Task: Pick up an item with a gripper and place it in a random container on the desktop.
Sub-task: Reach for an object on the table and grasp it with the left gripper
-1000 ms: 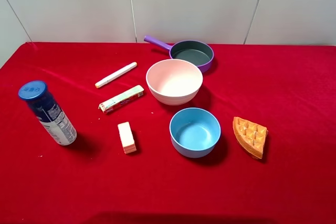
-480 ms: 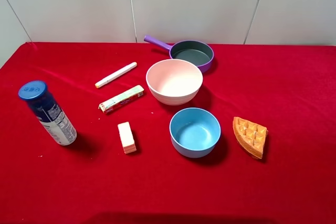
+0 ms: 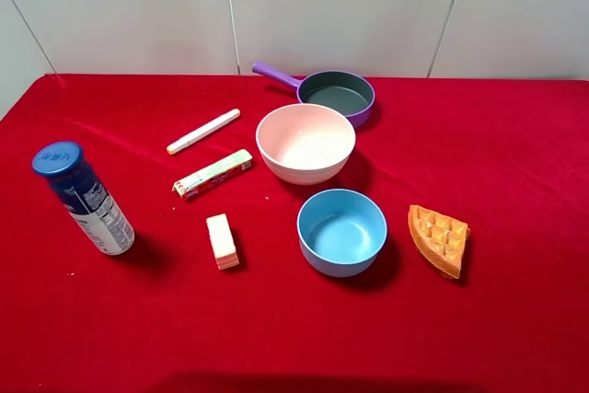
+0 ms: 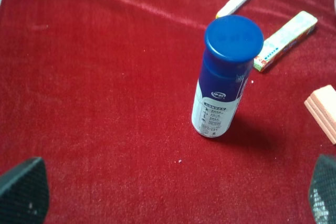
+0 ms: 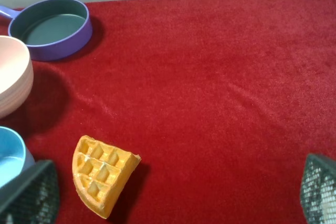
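Note:
The bottle (image 3: 83, 198) with a dark-blue cap and white-and-blue label stands upright at the left of the red desktop (image 3: 515, 163). In the left wrist view the bottle (image 4: 226, 77) stands ahead of my left gripper (image 4: 172, 195), which is open and empty, with only its two black fingertips (image 4: 22, 191) showing. The pale pink bowl (image 3: 305, 142) sits mid-table, empty; its edge shows in the right wrist view (image 5: 13, 80). My right gripper (image 5: 173, 195) is open and empty above the cloth near the waffle. Neither gripper shows in the exterior high view.
A white marker (image 3: 202, 131), a green-wrapped stick (image 3: 213, 174) and a pale block (image 3: 222, 241) lie between bottle and bowls. A light-blue bowl (image 3: 341, 231), a purple-handled pan (image 3: 336, 94) and a waffle wedge (image 3: 439, 239) lie centre and right.

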